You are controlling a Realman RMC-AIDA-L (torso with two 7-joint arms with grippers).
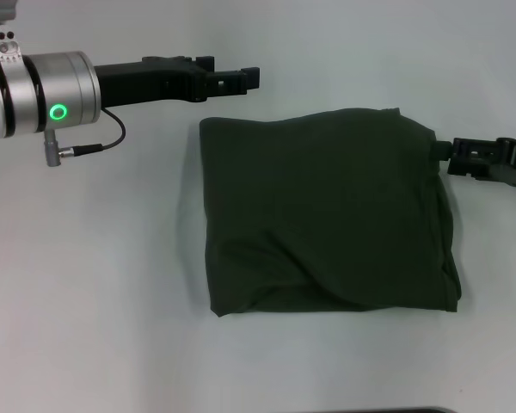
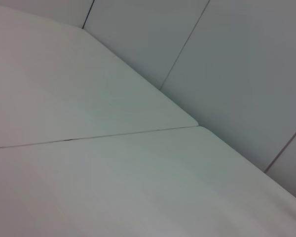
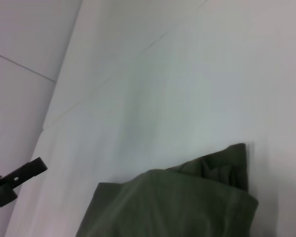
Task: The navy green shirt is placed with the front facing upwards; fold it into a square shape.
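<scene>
The navy green shirt (image 1: pixel 327 215) lies folded into a rough square in the middle of the white table, plain green side up, with no lettering showing. Its near edge is slightly rumpled. My left gripper (image 1: pixel 248 79) hangs above the table just beyond the shirt's far-left corner, apart from the cloth. My right gripper (image 1: pixel 443 148) sits at the shirt's far-right corner, right against the fabric edge. The right wrist view shows that corner of the shirt (image 3: pixel 187 202) with layered folds, and the left gripper (image 3: pixel 19 175) farther off.
The white table (image 1: pixel 95 284) surrounds the shirt on all sides. The left wrist view shows only the table top (image 2: pixel 113 187), a seam across it, and the grey wall panels (image 2: pixel 227 64) behind.
</scene>
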